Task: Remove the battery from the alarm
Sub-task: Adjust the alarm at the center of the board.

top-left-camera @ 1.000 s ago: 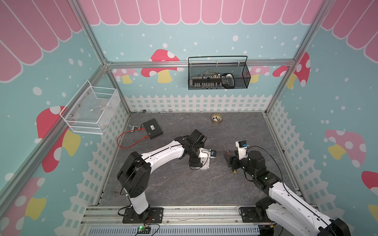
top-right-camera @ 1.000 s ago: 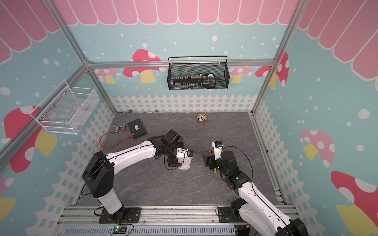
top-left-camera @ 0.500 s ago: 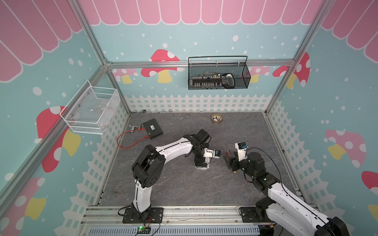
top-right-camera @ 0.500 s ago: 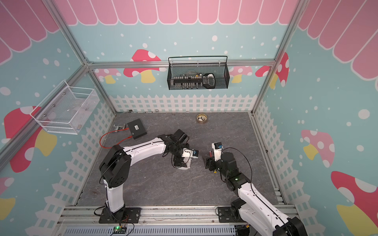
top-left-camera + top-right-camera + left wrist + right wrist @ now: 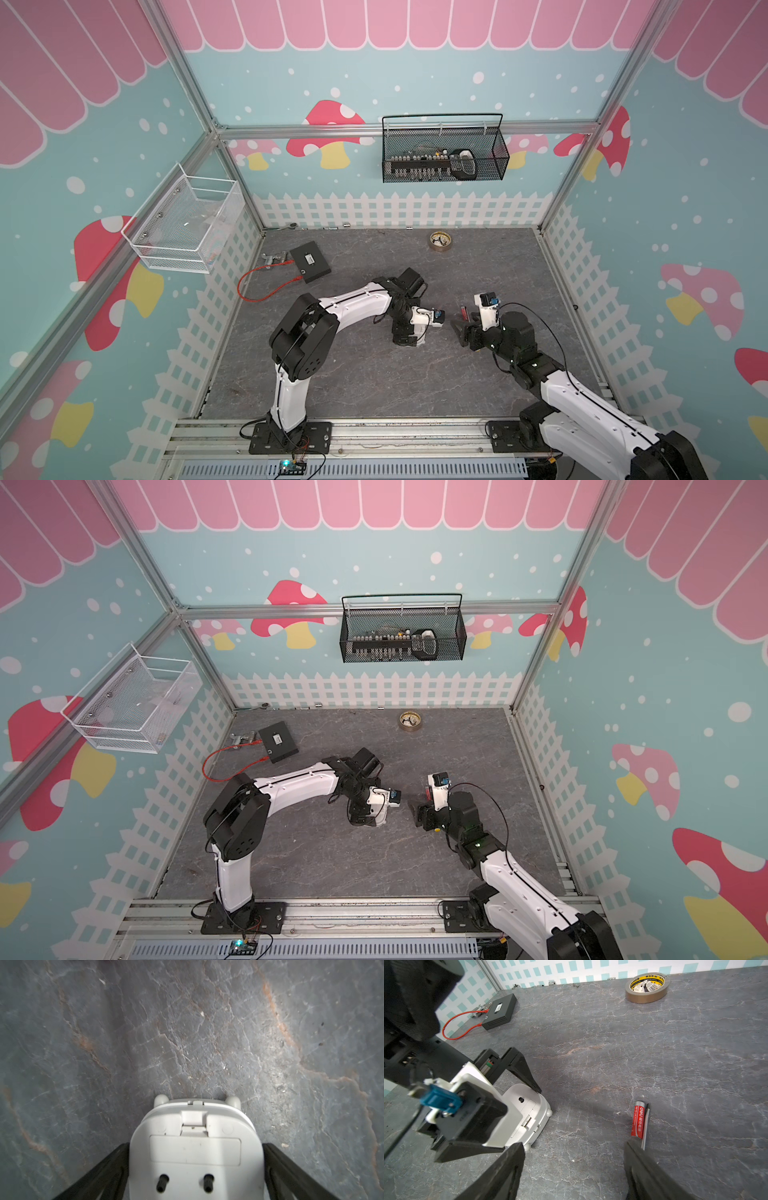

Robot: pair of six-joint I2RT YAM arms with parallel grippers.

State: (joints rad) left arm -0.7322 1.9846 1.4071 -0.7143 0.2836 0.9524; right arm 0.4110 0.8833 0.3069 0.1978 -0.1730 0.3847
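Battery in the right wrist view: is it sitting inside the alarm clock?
No, the red battery lies on the grey table, clearly apart from the white alarm clock.

The left arm (image 5: 353,301) reached forward and inward, wrist bent steeply down, the left gripper (image 5: 196,1145) pointing downward with its fingers (image 5: 108,1165) spread wide. The right arm (image 5: 582,399) stretched low toward it, the right gripper (image 5: 574,1146) tilted downward, fingers (image 5: 645,1169) parted, empty.

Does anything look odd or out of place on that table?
Yes: a red battery lies loose on the table, apart from the white alarm clock, which lies face down between the fingers of the open left gripper.
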